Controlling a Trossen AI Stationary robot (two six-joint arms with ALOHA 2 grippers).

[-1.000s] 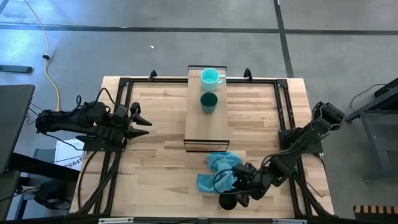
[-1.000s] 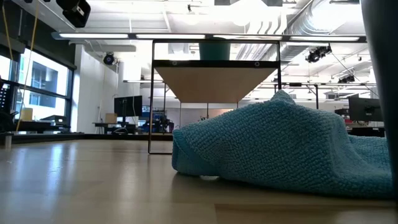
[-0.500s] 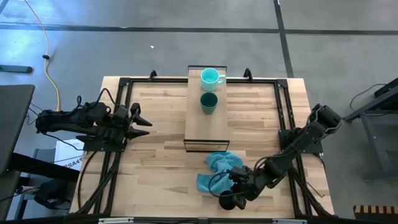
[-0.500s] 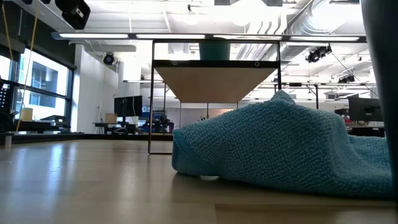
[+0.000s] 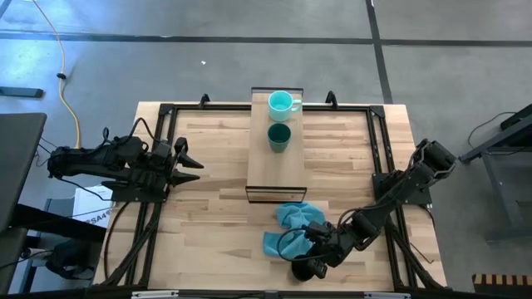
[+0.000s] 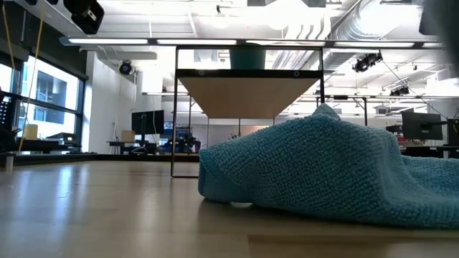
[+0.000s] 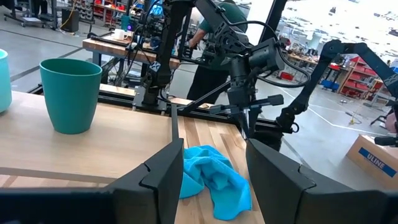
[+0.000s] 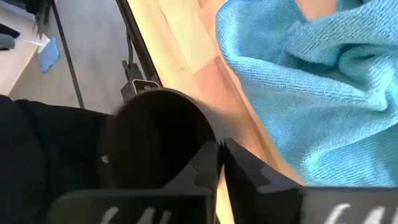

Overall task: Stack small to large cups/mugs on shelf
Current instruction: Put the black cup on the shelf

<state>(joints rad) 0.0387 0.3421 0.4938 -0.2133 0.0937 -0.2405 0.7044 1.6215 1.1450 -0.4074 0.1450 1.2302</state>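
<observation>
My right claw (image 8: 221, 163) is clenched on the black cup's (image 8: 155, 137) rim beside the blue cloth (image 8: 305, 81) (last for the shelf (image 5: 259, 149)); left claw (image 7: 211, 168) idles released.

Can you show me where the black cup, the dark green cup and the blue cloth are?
black cup (image 8: 155, 140): right wrist view, on its dark inside.
dark green cup (image 5: 278, 137): high view, on its open top.
blue cloth (image 6: 323, 168): low view, on the middle of its heap.
</observation>
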